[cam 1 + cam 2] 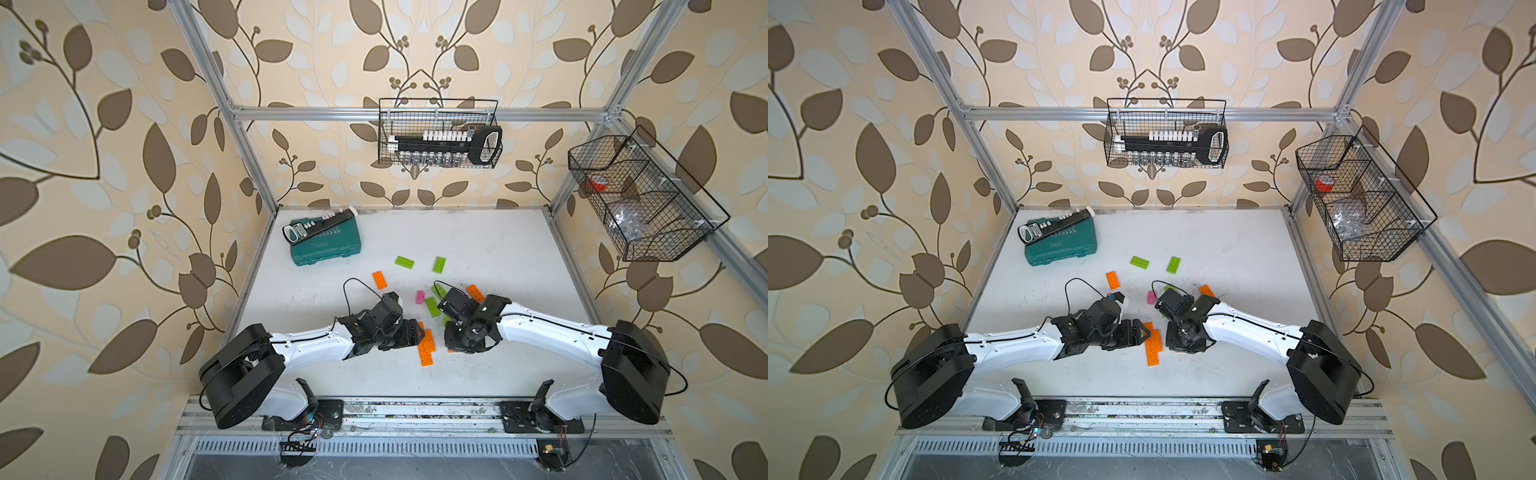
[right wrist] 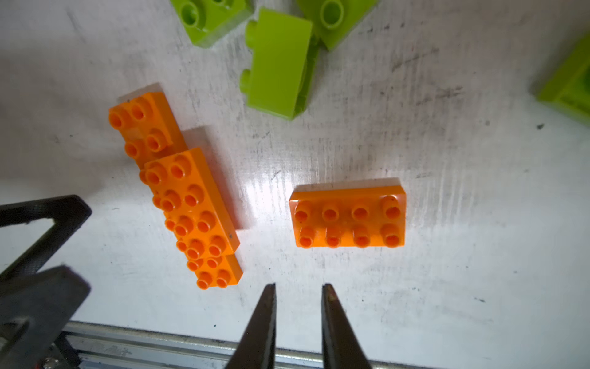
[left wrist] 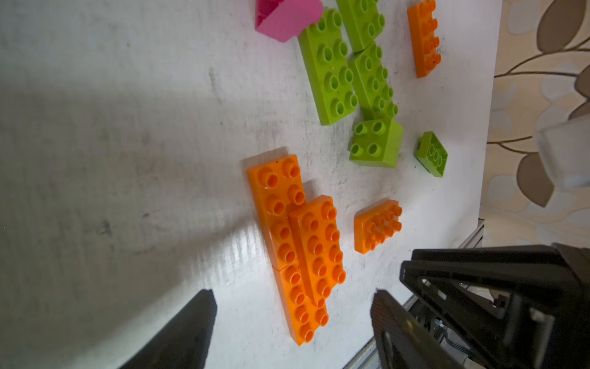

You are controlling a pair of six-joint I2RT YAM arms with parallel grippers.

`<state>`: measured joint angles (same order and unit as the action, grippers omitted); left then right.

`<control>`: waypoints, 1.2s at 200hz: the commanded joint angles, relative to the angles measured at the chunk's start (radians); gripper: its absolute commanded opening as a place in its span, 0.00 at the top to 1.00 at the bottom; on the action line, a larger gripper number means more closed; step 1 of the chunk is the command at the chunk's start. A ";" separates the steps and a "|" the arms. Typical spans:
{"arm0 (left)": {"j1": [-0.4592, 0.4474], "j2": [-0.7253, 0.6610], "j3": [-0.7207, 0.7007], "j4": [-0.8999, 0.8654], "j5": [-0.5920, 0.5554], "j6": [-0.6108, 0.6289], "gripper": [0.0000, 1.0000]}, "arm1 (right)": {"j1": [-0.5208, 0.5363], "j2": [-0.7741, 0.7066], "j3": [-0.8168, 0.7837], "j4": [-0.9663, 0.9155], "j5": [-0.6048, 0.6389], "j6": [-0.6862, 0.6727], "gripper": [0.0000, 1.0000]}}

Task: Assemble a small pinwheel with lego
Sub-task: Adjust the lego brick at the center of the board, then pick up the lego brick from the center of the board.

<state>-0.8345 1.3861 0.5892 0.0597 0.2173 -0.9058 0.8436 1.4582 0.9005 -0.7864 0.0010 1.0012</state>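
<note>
An orange lego assembly (image 3: 300, 242) lies on the white table: two 2x4 bricks end to end with a third pressed on top, seen also in both top views (image 1: 427, 352) (image 1: 1153, 352) and in the right wrist view (image 2: 188, 204). My left gripper (image 3: 293, 322) is open, its fingers on either side of the assembly's near end without touching it. My right gripper (image 2: 298, 319) hangs over bare table, open by a narrow gap with nothing in it. A single orange 2x4 brick (image 2: 349, 220) lies just ahead of it. A pink brick (image 1: 420, 296) and green bricks (image 3: 329, 67) lie beyond.
More loose bricks lie farther back: two green (image 1: 404, 262) (image 1: 439, 264) and two orange (image 1: 379, 279) (image 1: 474, 292). A teal tool case (image 1: 326, 245) sits at the back left. Wire baskets (image 1: 440, 133) (image 1: 640, 199) hang on the frame. The table's metal front rail (image 2: 159, 345) runs close behind my grippers.
</note>
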 commanded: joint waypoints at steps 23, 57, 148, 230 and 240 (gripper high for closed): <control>0.074 0.048 0.040 0.167 0.139 -0.016 0.27 | 0.014 0.100 0.090 -0.051 0.032 -0.013 0.84; 0.132 0.109 0.016 0.285 0.230 -0.053 0.27 | 0.014 0.159 0.127 -0.082 0.034 -0.042 0.84; 0.178 0.047 -0.032 0.286 0.260 -0.042 0.27 | 0.013 0.217 0.136 -0.094 0.031 -0.054 0.86; 0.153 -0.174 -0.015 -0.030 0.110 0.102 0.26 | 0.013 0.258 0.118 -0.076 0.034 -0.065 0.88; 0.127 -0.209 0.007 -0.111 0.049 0.141 0.25 | 0.013 0.261 0.114 -0.073 0.036 -0.065 0.89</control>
<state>-0.6701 1.2610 0.5522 0.1486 0.3973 -0.8810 0.8509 1.6920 1.0138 -0.8536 0.0189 0.9443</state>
